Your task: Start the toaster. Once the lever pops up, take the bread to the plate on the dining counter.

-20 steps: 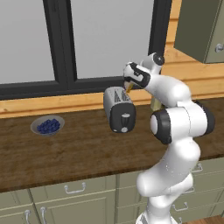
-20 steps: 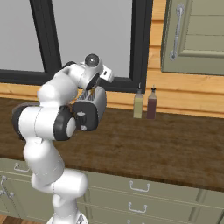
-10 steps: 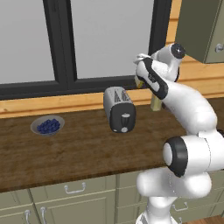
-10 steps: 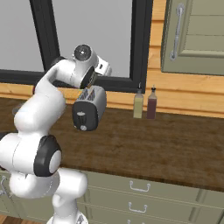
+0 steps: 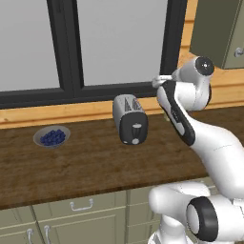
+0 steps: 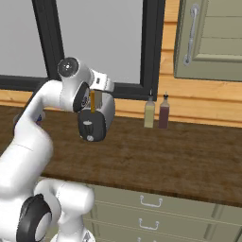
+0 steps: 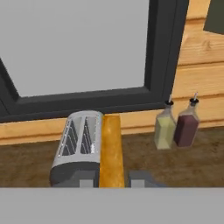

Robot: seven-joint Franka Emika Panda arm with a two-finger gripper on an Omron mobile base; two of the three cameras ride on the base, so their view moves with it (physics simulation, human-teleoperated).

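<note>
The hand (image 7: 112, 180) is closed on the bread (image 7: 110, 151), an orange-tan slice held edge-on between the two fingers (image 7: 86, 182); in the hand view the slice runs up from the fingertips and lies alongside the right edge of the toaster (image 7: 78, 146), whose two slots are open to view; in the right base view the bread (image 6: 92, 101) hangs upright from the hand, in front of the top of the toaster (image 6: 97, 118), lifted clear of the slots; the toaster (image 5: 129, 118) stands on the dark wooden desk (image 5: 86, 164) under the window (image 5: 114, 43), black end panel facing out, with its grey lever (image 5: 137, 127) above a pale dial (image 5: 136, 141); a grey bowl of blue berries (image 5: 51, 137) sits well to the left on the desk; two bottles (image 6: 156, 111), one pale and one dark, stand side by side near the wall, right of the toaster.
</note>
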